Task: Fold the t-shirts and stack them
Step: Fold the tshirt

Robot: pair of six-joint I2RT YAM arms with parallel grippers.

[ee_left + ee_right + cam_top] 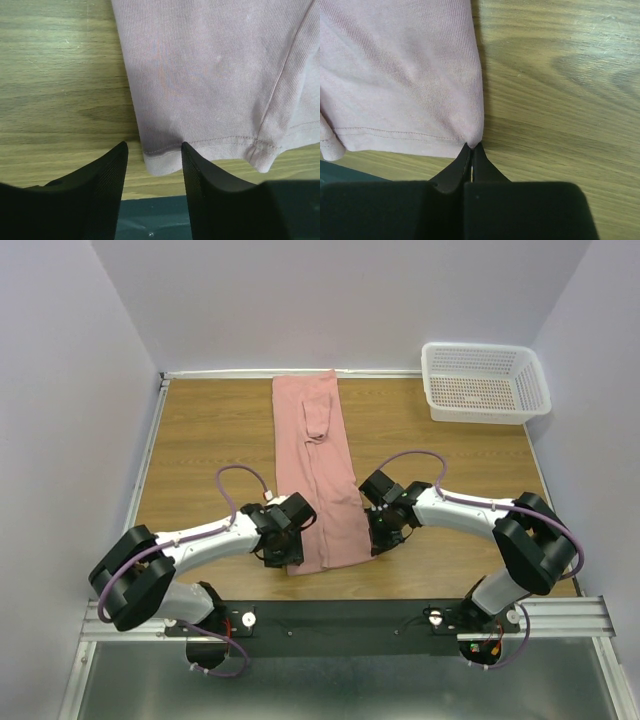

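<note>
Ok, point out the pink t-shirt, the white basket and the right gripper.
pink t-shirt (315, 490), top view, mid cloth.
white basket (488, 414), top view, near wall.
right gripper (472, 148), right wrist view, between shut jaws.

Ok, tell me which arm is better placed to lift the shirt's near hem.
Right. The right gripper is shut on the shirt corner, cloth puckered at its tips. The left gripper stands open astride the other corner, gripping nothing yet.
</note>
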